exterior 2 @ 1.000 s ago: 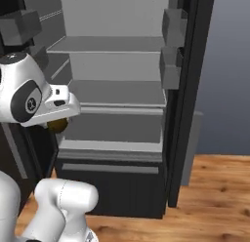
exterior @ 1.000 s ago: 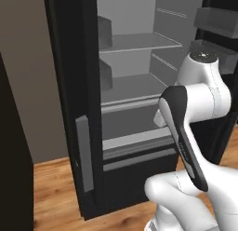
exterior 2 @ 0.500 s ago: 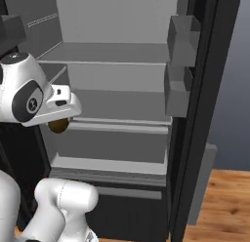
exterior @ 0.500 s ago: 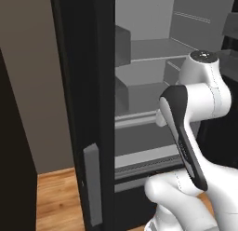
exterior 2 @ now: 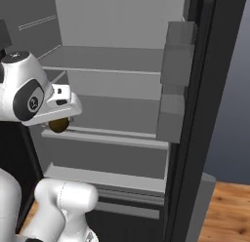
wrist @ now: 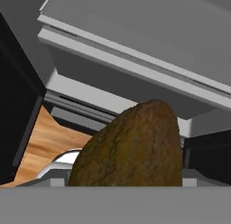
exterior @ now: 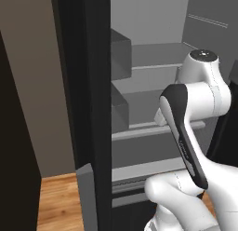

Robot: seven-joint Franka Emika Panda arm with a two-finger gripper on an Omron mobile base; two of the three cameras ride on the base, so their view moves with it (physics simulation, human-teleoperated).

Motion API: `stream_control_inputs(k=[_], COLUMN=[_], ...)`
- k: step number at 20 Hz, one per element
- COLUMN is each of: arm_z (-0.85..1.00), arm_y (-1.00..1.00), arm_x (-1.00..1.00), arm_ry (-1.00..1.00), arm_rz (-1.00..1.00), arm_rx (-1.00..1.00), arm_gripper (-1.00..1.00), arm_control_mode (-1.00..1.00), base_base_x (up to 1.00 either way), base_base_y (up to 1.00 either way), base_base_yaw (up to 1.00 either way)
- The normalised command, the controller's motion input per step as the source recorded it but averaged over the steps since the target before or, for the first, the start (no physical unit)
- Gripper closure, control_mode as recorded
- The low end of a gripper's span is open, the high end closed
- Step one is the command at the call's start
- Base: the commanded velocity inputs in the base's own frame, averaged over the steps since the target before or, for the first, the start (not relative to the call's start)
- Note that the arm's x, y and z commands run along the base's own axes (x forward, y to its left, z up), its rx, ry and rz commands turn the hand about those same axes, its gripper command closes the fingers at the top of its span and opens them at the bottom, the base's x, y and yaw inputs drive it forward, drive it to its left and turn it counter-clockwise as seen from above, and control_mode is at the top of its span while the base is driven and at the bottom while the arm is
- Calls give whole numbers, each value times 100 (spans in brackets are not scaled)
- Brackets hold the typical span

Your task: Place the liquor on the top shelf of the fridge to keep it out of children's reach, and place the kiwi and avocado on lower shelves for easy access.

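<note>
The kiwi [wrist: 131, 148] is an olive-brown, rough-skinned oval, held in the hand [exterior 2: 62, 120] and standing up large at the bottom of the hand view; in the right base view it peeks out brown [exterior 2: 59, 125] just under the hand, in front of the lipped lower shelf [exterior 2: 112, 136]. The fridge [exterior 2: 205, 90] stands open, black outside, pale grey inside. Its thin flat top shelf [exterior 2: 105, 60] lies bare above. The lower shelf's raised front lip [wrist: 135, 65] crosses the hand view above the kiwi.
</note>
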Motion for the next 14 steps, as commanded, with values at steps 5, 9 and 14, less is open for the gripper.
stream_control_inputs(k=[5, 9, 14], arm_z=[0, -34, -59], arm_y=[0, -12, -9], arm_x=[0, 16, 35], arm_ry=[0, -14, -23], arm_rz=[0, 0, 0], arm_rx=[0, 0, 0], arm_gripper=[100, 100, 100], arm_control_mode=[100, -100, -100], base_base_x=[18, 4, 0], base_base_y=[-28, -5, 0], base_base_yaw=[10, 1, 0])
